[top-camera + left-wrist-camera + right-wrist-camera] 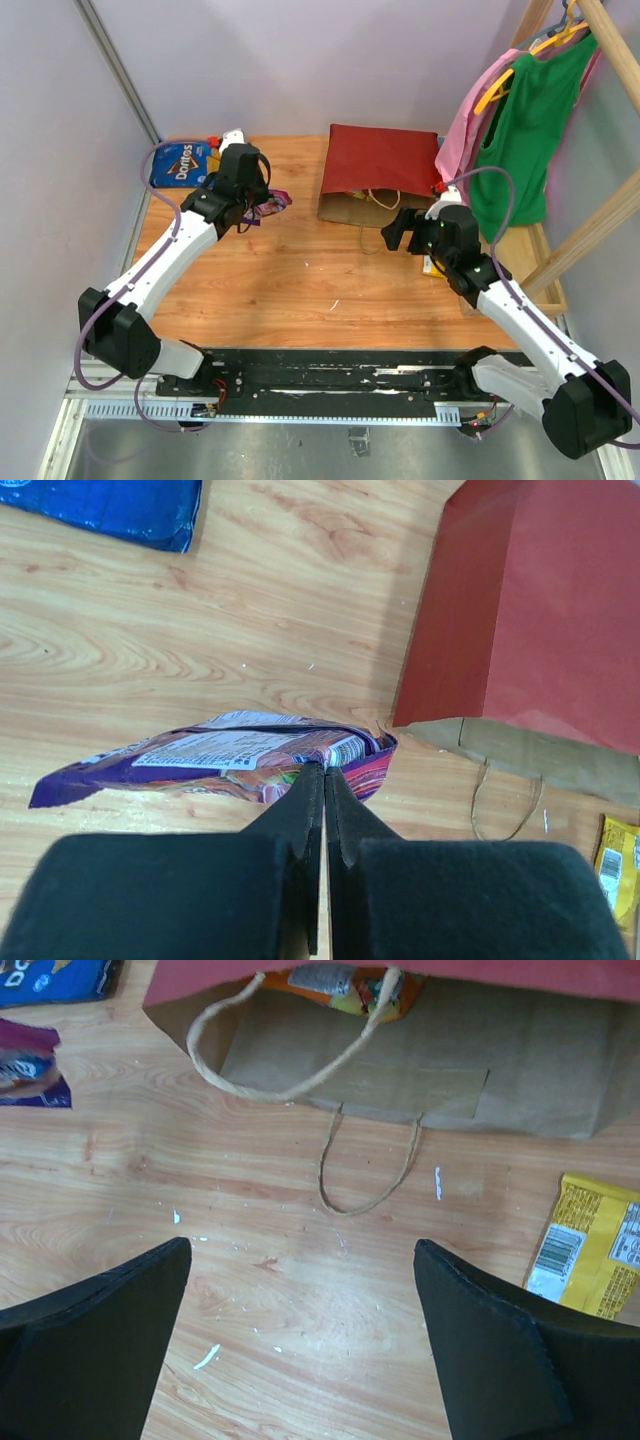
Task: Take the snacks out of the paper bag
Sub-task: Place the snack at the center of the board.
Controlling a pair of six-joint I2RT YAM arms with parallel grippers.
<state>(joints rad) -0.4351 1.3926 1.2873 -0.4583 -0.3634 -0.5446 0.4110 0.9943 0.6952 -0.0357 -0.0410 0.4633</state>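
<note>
One flat red paper bag (380,162)

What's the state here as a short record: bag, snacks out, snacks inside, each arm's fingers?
paper bag: lying flat, mouth toward arms
out: Doritos bag, purple packet, yellow packet
inside: orange packet, at mouth
left gripper: fingers shut at purple packet's edge
right gripper: fingers open, holding nothing

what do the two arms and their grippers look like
Both the left arm and right arm have white link shells with black joints and bases, each with a looping purple cable. The left gripper and right gripper have matte black, wedge-shaped fingers. No markings show.
</note>
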